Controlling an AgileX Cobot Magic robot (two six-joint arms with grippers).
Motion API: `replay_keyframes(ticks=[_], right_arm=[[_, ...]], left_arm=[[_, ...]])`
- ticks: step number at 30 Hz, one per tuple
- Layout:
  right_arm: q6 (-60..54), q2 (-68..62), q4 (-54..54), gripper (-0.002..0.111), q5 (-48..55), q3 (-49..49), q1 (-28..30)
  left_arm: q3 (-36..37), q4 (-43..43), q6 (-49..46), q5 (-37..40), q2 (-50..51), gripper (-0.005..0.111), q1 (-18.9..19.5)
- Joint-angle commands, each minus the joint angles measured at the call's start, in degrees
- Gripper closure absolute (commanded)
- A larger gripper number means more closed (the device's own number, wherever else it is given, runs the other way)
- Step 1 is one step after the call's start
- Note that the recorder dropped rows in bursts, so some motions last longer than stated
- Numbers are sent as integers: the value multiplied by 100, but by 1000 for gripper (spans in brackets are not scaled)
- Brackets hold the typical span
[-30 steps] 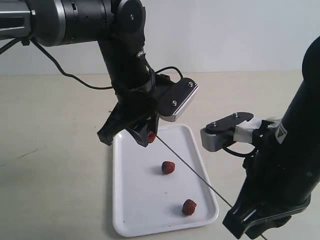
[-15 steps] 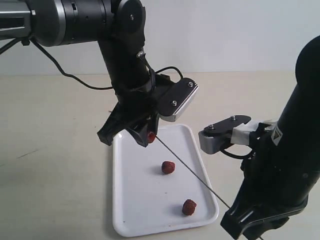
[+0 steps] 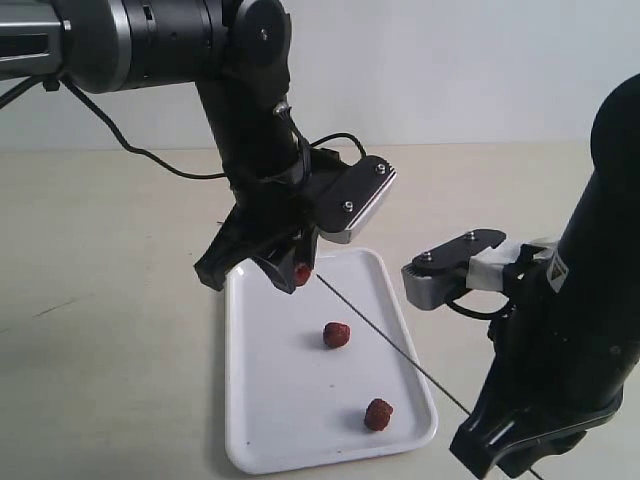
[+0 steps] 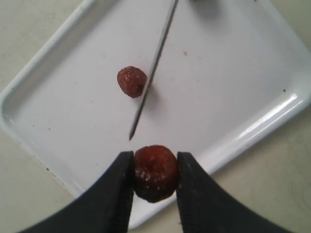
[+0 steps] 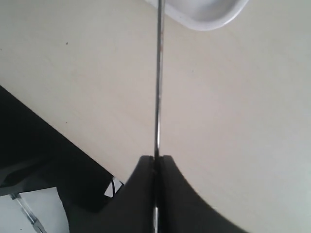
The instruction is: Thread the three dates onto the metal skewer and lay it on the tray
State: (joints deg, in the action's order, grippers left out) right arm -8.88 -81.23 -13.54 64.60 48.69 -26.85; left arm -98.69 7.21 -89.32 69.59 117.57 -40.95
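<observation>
1. Left wrist view puts the held date right in front of me. It is a dark reddish-brown, wrinkled lump pinched between the two black jaws of the left gripper. The jaws stand at a middling width, pressed against the date's sides, over the edge of the tray.
2. The metal skewer points straight at that date. I see its tip stop just short of it with a small gap between them, so no date is on the rod yet.
3. A second date lies loose on the tray, right beside the skewer's shaft as this camera sees it. I cannot tell whether the rod touches it. In the exterior view it sits near the tray's middle, and the rod passes close by on its right.
4. The third date lies near the tray corner closest to the right arm, well apart from the second one.
5. The tray is white, with rounded corners and a low rim. It lies flat on the pale surface.
6. In the right wrist view, the jaws of the right gripper are shut tight on the skewer's rear end. The thin rod runs straight out from between them, over bare surface, toward the tray's corner.
7. From the exterior camera I see the skewer stretch on a slant between the two grippers, crossing the tray's right-hand side.
</observation>
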Motion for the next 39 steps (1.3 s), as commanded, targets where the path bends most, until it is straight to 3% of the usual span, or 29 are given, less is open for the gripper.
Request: replay_keyframes(ticks=[1, 7, 39], right_arm=[[16, -5, 56, 108, 5, 65, 19], [-22, 94, -146, 108, 319, 543, 19], [-11, 115, 216, 108, 536, 543, 19]], left_arm=[[6, -57, -1, 38, -86, 76, -23], [6, -104, -1, -101, -86, 76, -23], [6, -56, 58, -270, -86, 76, -12]])
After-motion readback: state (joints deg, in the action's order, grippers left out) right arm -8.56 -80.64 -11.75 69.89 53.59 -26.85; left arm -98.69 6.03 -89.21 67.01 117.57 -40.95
